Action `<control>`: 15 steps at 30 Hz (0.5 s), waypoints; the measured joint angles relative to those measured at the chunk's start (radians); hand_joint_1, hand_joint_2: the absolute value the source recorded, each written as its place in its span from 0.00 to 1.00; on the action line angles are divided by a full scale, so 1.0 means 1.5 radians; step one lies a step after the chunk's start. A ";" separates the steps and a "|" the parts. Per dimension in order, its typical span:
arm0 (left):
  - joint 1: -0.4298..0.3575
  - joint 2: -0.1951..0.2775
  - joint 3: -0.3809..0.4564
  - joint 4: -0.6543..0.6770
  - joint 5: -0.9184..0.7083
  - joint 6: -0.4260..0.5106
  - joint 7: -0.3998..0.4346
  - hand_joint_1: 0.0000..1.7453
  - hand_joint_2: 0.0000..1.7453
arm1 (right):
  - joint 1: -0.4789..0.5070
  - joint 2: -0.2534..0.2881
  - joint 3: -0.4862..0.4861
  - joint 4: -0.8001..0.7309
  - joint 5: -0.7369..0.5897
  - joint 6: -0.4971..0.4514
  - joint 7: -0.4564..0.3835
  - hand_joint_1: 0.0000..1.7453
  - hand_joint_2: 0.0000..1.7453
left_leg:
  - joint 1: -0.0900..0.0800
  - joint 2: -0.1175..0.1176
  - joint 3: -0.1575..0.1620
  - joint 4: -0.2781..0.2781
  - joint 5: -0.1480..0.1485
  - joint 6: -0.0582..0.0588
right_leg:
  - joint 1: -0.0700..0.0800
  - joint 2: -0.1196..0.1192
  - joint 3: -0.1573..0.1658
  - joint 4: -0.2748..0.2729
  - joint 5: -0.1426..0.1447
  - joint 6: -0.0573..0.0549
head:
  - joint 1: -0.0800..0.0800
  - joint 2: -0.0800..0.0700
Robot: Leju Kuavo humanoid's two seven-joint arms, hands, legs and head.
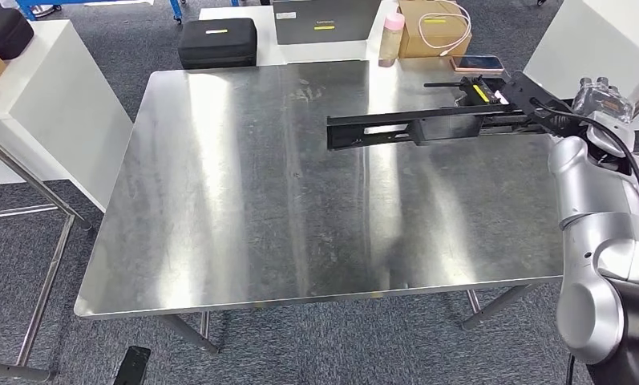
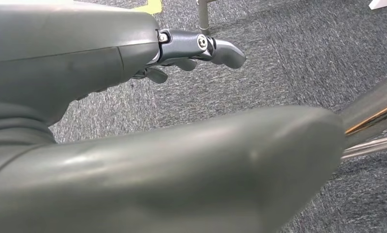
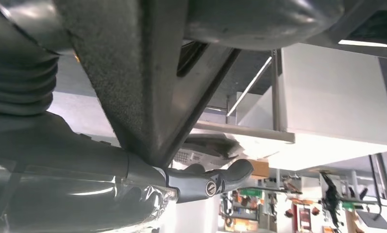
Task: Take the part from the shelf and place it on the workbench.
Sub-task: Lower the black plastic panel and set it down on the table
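The right hand [image 1: 600, 100] is open around the part [image 1: 428, 124] at its near end, over the far right area of the tabletop [image 1: 244, 200]. The part extends from the hand toward the tabletop's centre, roughly level. Whether it touches the surface or hangs just above cannot be determined from the head view. The end grip likely kept the long body ahead of the hand, so that the part could be lowered flat without the arm crossing the surface.

In the right wrist view, the thumb and fingers [image 3: 215, 179] of the right hand are open around a dark, rough-textured bar, which is the part seen from close behind.

The part is long, flat and black, with slotted openings along its length. A separate black device behind it carries a yellow label and a thin rod.

The left hand [image 2: 191, 53] hangs beside the tabletop frame, above grey carpet. It holds nothing, and its fingers are loosely extended.

Judgement: the placing step is in hand; the hand has opened to release the part.
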 joint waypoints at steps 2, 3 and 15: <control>0.000 0.000 0.003 0.000 0.001 0.000 0.000 0.00 0.00 | -0.002 -0.003 -0.004 0.001 0.000 0.007 0.000 0.00 0.00 | 0.000 0.000 0.000 0.000 0.000 0.000 | 0.000 0.000 0.000 0.000 0.000 0.000 | 0.000 0.000; 0.000 0.000 0.005 0.000 0.002 0.000 0.000 0.00 0.00 | -0.003 -0.005 -0.005 0.001 0.000 0.009 0.000 0.00 0.00 | 0.000 0.000 0.000 0.000 0.000 0.000 | 0.000 0.000 0.000 0.000 0.000 0.000 | 0.000 0.000; 0.000 0.000 0.016 0.000 -0.002 -0.004 0.006 0.00 0.00 | -0.010 -0.009 -0.032 0.010 -0.040 0.092 -0.010 0.00 0.00 | 0.000 0.000 0.000 0.000 0.000 0.000 | 0.000 0.000 0.000 0.000 0.000 0.000 | 0.000 0.000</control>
